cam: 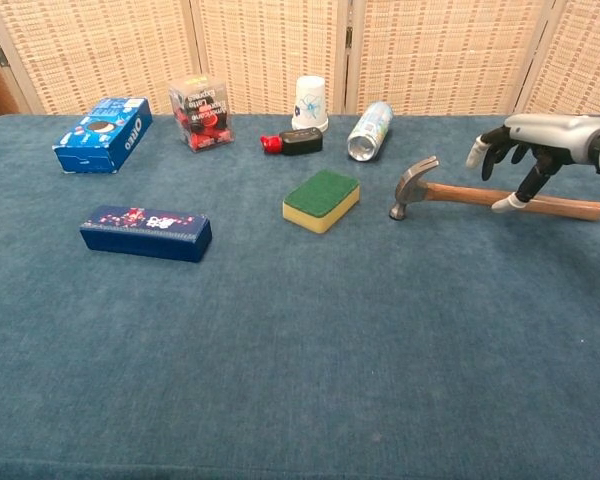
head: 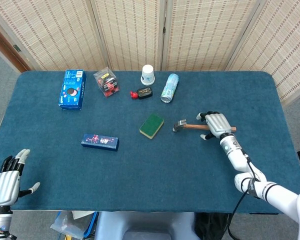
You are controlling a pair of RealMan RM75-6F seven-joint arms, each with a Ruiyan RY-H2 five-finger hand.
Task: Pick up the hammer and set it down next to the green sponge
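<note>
The right hand (head: 216, 124) hovers with fingers spread over the wooden handle of the claw hammer (cam: 450, 192), holding nothing. Beyond the hammer's head, further left, lies the green sponge (cam: 322, 199). The left hand (head: 8, 179) hangs open, well apart.

Hammer (head: 200, 126) with a wooden handle and steel claw head lies flat on the table, head pointing at the green sponge (head: 151, 125) near it at 9 o'clock.
</note>
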